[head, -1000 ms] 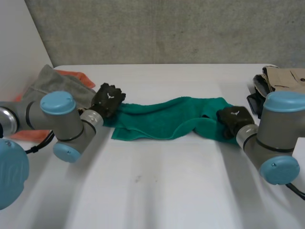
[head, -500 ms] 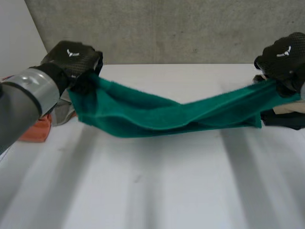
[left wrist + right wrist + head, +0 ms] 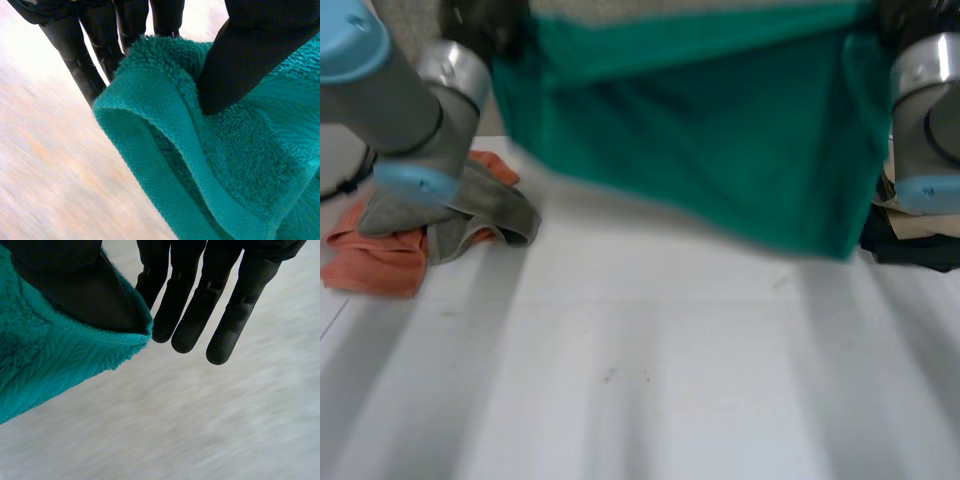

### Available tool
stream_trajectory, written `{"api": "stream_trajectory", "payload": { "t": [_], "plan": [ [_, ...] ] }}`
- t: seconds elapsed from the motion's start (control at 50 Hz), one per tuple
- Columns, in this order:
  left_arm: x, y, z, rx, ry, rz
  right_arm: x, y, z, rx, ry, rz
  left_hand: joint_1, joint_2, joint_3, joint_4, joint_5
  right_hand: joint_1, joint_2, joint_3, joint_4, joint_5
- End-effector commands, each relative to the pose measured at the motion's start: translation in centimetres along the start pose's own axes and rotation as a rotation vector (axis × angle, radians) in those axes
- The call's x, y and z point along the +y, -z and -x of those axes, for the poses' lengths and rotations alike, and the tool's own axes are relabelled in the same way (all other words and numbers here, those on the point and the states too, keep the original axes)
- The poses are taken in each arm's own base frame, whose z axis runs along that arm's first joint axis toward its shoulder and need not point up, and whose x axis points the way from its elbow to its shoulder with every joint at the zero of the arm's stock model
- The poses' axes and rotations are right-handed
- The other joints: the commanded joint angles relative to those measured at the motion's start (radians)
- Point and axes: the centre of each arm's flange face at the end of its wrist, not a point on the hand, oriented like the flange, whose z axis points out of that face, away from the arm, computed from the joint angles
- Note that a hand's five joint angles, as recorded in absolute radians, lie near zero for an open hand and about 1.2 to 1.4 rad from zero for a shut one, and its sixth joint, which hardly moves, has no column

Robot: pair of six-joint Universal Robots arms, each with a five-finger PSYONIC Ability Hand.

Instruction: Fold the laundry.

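A green towel (image 3: 720,130) hangs spread out above the white table (image 3: 650,380), held up by its upper edge between my two arms. In the left wrist view my left hand (image 3: 250,55) pinches one upper corner of the towel (image 3: 225,165), thumb pressed into the pile against the fingers (image 3: 95,45) behind it. In the right wrist view my right hand (image 3: 75,285) pinches the other upper corner of the towel (image 3: 50,355) under its thumb, and the remaining fingers (image 3: 185,315) stretch straight past the cloth. The left arm (image 3: 410,90) and right arm (image 3: 925,110) flank the towel.
An orange cloth (image 3: 375,260) and a crumpled grey cloth (image 3: 480,215) lie at the table's left side under the left arm. A pile of beige and dark clothes (image 3: 920,240) sits at the right edge. The towel's lower edge hangs a little above the tabletop.
Both hands have risen with the towel. It went from lying bunched on the table, to a sagging band, to a sheet hanging spread between the arms.
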Motion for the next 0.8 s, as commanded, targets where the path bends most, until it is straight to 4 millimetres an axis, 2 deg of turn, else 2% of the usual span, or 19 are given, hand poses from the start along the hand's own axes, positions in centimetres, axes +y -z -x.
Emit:
{"api": "stream_trajectory", "payload": {
  "t": [0.02,0.1,0.12,0.18,0.2,0.26,0.28,0.32,0.34,0.38,0.42,0.5,0.52,0.58,0.62,0.7,0.72,0.8],
  "plan": [
    [-4.4,0.2,2.1,-0.079,0.04,-0.111,-4.8,0.0,-2.7,0.093,-0.034,-0.137,0.278,0.201,0.206,0.197,0.259,0.286,0.224,0.207,0.197,0.235],
    [-3.2,2.6,1.6,-0.022,0.104,0.02,-4.0,2.6,-1.2,-0.043,-0.043,-0.05,0.278,0.201,0.206,0.197,0.259,0.286,0.224,0.207,0.197,0.235],
    [-2.3,3.8,1.1,0.005,0.123,0.086,-3.3,3.8,-0.5,-0.099,-0.047,-0.012,0.278,0.201,0.206,0.197,0.259,0.286,0.224,0.207,0.197,0.235],
    [-0.2,5.9,0.4,0.049,0.137,0.198,-2.3,5.5,0.3,-0.172,-0.055,0.047,0.278,0.201,0.206,0.197,0.259,0.286,0.224,0.207,0.197,0.235],
    [1.3,7.3,0.1,0.07,0.143,0.278,-1.5,6.8,1.0,-0.225,-0.061,0.092,0.278,0.201,0.206,0.197,0.259,0.286,0.224,0.207,0.197,0.235],
    [3.6,9.3,-0.6,0.103,0.153,0.389,-0.4,9.1,2.3,-0.321,-0.073,0.166,0.278,0.201,0.206,0.197,0.259,0.286,0.224,0.207,0.197,0.235],
    [4.7,10.6,-1.1,0.128,0.156,0.451,0.3,10.8,3.3,-0.393,-0.075,0.211,0.278,0.201,0.206,0.197,0.259,0.286,0.224,0.207,0.197,0.235],
    [5.7,11.7,-1.8,0.151,0.159,0.507,1.0,12.3,4.1,-0.459,-0.079,0.251,0.278,0.201,0.206,0.197,0.259,0.286,0.224,0.207,0.197,0.235],
    [6.1,12.2,-2.1,0.161,0.162,0.531,1.5,13.8,4.9,-0.519,-0.085,0.285,0.278,0.201,0.206,0.197,0.259,0.286,0.224,0.207,0.197,0.235],
    [7.4,13.5,-2.9,0.182,0.17,0.588,2.2,14.9,5.6,-0.566,-0.089,0.316,0.278,0.201,0.206,0.197,0.259,0.286,0.224,0.207,0.197,0.235],
    [9.4,14.7,-3.9,0.201,0.174,0.654,3.7,16.5,6.8,-0.625,-0.095,0.373,0.278,0.201,0.206,0.197,0.259,0.286,0.224,0.207,0.197,0.235],
    [12.6,16.1,-5.5,0.25,0.164,0.743,6.4,18.5,9.1,-0.702,-0.101,0.472,0.278,0.201,0.206,0.197,0.259,0.286,0.224,0.207,0.197,0.235],
    [13.0,16.4,-5.9,0.264,0.156,0.754,6.7,18.8,9.4,-0.71,-0.101,0.486,0.162,0.085,0.09,0.081,0.143,0.286,0.224,0.207,0.197,0.235],
    [13.5,17.0,-6.6,0.308,0.105,0.762,7.0,19.6,9.9,-0.732,-0.104,0.505,-0.231,-0.308,-0.303,-0.312,-0.25,0.286,0.224,0.207,0.197,0.235],
    [13.2,17.2,-7.0,0.331,0.081,0.756,7.1,20.0,9.9,-0.737,-0.104,0.517,-0.352,-0.429,-0.424,-0.434,-0.371,0.286,0.224,0.207,0.197,0.235],
    [9.9,16.4,-6.0,0.314,0.056,0.681,7.3,20.6,10.0,-0.745,-0.112,0.533,-0.479,-0.556,-0.551,-0.56,-0.498,0.286,0.224,0.207,0.197,0.235],
    [8.5,16.3,-5.4,0.299,0.052,0.647,7.4,20.7,10.0,-0.746,-0.115,0.54,-0.511,-0.588,-0.583,-0.592,-0.53,0.286,0.224,0.207,0.197,0.235],
    [5.9,17.5,-4.0,0.277,0.045,0.612,7.7,20.9,9.7,-0.733,-0.156,0.575,-0.547,-0.624,-0.618,-0.628,-0.566,0.286,0.224,0.207,0.197,0.235]
  ]
}}
